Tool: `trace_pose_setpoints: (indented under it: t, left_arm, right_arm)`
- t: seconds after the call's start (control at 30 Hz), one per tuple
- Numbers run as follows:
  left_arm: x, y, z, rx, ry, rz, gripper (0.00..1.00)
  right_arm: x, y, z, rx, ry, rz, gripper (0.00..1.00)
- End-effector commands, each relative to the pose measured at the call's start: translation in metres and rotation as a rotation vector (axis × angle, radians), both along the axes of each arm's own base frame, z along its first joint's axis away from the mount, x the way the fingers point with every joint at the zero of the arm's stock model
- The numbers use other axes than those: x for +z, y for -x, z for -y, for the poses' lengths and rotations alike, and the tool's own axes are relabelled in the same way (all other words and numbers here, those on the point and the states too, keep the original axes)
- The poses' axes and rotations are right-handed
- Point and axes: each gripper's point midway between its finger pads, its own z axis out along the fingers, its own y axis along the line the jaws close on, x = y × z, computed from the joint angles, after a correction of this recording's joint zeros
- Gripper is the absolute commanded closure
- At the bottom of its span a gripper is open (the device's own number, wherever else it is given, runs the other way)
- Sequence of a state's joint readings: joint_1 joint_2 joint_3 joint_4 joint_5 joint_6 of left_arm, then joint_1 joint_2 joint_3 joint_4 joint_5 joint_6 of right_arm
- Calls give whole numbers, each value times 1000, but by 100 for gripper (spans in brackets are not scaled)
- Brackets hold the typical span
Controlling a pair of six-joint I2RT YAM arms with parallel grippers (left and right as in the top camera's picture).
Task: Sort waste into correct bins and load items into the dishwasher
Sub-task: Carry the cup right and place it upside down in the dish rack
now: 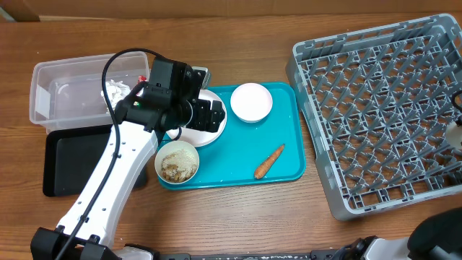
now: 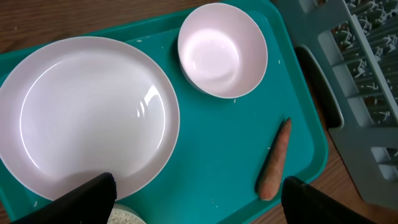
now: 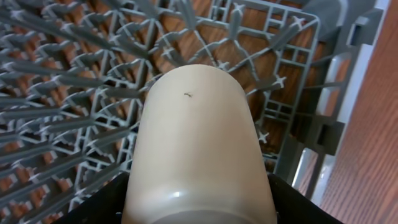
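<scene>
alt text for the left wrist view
A large white plate and an empty white bowl sit on a teal tray, a carrot at lower right. The open left gripper hangs over them; a grey dish rack is at right.

A teal tray (image 1: 231, 152) mid-worktop carries a plate (image 1: 204, 137), an empty bowl (image 1: 251, 102), a bowl of crumbs (image 1: 177, 161) and a carrot (image 1: 269, 161). The left tool (image 1: 209, 114) hangs over the plate; a grey rack (image 1: 382, 115) fills the right edge.

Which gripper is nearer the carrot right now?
Left. The left gripper hovers over the plate on the tray with the carrot; the right gripper holds the cup over the rack, well away.
</scene>
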State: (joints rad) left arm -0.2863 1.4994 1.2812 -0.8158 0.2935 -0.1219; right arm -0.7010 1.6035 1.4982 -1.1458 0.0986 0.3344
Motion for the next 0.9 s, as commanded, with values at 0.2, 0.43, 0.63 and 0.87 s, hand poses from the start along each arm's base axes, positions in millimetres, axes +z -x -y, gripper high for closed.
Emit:
trace_pose_setpoints:
  t: [0.2, 0.43, 0.63, 0.87]
  left_arm:
    - [7, -2, -1, -17, -15, 36, 13]
    - [7, -3, 0, -27, -19, 41, 12]
    - [8, -3, -1, -29, -21, 44, 12]
    - [8, -3, 0, -35, -23, 48, 5]
  right_arm:
    - [-26, 4, 7, -49, -28, -78, 45]
    - [-38, 6, 3, -44, -70, -109, 27]
    - [-38, 5, 4, -43, -69, -107, 5]
    - [-35, -15, -9, 6, -146, -2, 0]
